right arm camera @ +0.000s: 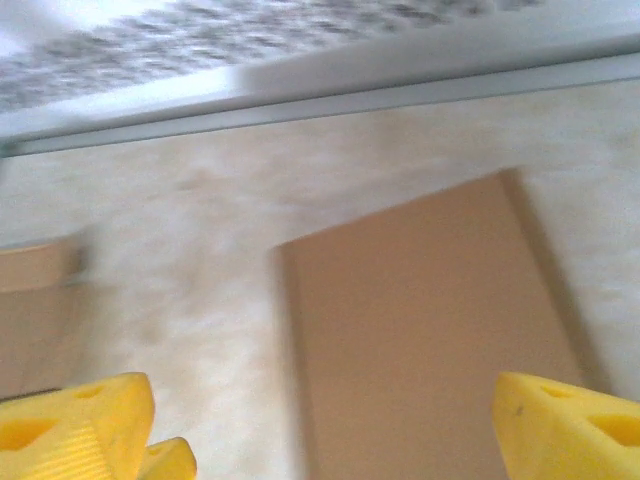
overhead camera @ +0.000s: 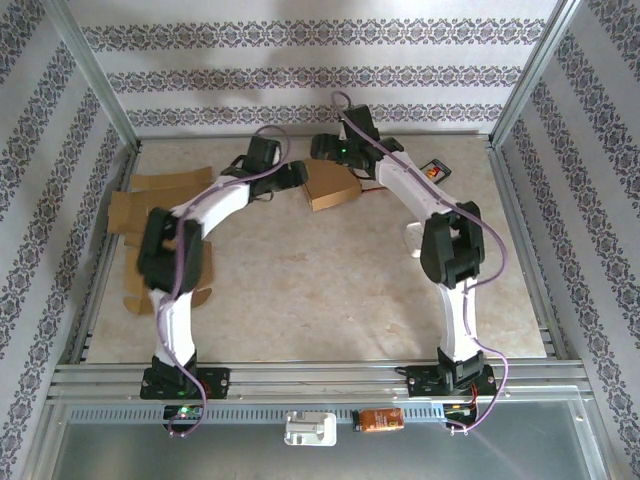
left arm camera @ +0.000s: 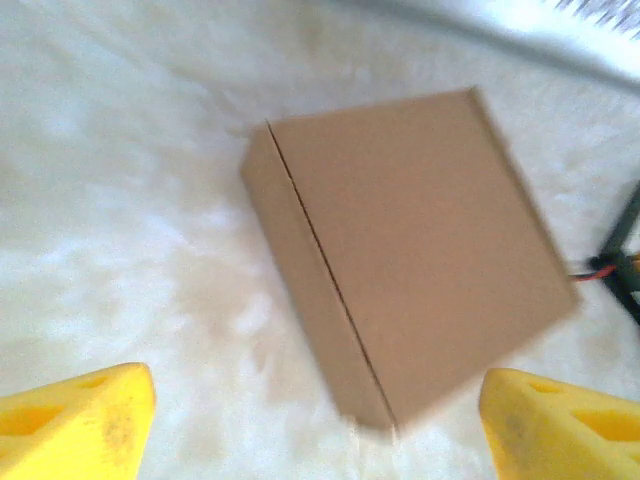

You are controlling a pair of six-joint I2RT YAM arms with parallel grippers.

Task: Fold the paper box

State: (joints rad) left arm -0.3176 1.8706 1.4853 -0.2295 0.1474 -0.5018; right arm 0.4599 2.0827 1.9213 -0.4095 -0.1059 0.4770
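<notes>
The left fingers [left arm camera: 75, 420] stand wide apart, gripping nothing, and the right fingers [right arm camera: 570, 425] are spread just as wide. Beneath both lies the closed brown box [left arm camera: 420, 250], flat on the desk [overhead camera: 330, 290] near its far edge.

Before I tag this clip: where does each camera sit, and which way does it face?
Top external: above and behind the bases, facing down the table; left arm and right arm show.
Left wrist: facing down at the folded box; its yellow fingers show.
Right wrist: facing down toward the far rail; its yellow fingers show.
Shared: both wrist views see the box.
</notes>
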